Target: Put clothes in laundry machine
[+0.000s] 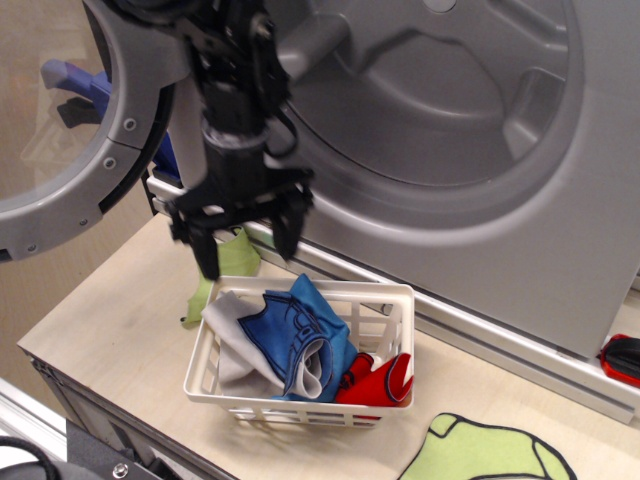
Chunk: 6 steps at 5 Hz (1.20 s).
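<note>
My gripper (247, 240) hangs open and empty just above the back left of the white slatted basket (392, 300). The basket holds a blue garment (296, 328) with dark stitching and grey lining, a pale grey garment (230, 335) at its left, and a red garment (378, 380) at its right. A lime-green garment (222, 262) lies on the table behind the basket, partly hidden by my fingers. The big silver-grey laundry machine (450, 110) stands behind, its round opening showing the grey drum. Its glass door (60, 110) is swung open at the left.
Another lime-green cloth with a dark edge (490, 452) lies at the table's front right. A red and black object (622, 358) sits at the far right edge. The wooden table (110, 310) ends at the left and front.
</note>
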Available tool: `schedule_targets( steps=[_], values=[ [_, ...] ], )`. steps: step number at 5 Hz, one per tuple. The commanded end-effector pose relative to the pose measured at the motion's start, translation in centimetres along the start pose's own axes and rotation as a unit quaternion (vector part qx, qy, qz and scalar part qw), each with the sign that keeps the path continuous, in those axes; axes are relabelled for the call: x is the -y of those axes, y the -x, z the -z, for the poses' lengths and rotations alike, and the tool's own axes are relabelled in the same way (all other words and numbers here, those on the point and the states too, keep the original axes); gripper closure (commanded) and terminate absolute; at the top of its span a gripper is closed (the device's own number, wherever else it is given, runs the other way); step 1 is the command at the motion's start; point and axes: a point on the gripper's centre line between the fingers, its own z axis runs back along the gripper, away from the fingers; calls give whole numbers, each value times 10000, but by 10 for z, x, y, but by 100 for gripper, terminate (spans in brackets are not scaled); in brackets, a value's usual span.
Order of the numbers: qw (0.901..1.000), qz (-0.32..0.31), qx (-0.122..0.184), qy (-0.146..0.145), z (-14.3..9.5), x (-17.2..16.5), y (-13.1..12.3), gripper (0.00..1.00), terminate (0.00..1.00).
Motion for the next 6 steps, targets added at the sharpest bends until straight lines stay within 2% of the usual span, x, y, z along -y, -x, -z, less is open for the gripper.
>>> schedule_targets(
  steps=[1,2,3,4,6],
  values=[
    [9993,-142,-69,340,-12,8,39,0,0],
    [9993,-165,108,329,0,13,47,0,0],
    [9982,-251,102,527,15,19,50,0,0],
    [9982,-268,187,510,26,25,51,0,0],
    [9987,-327,282,252,44,23,46,0,0]
  ],
)
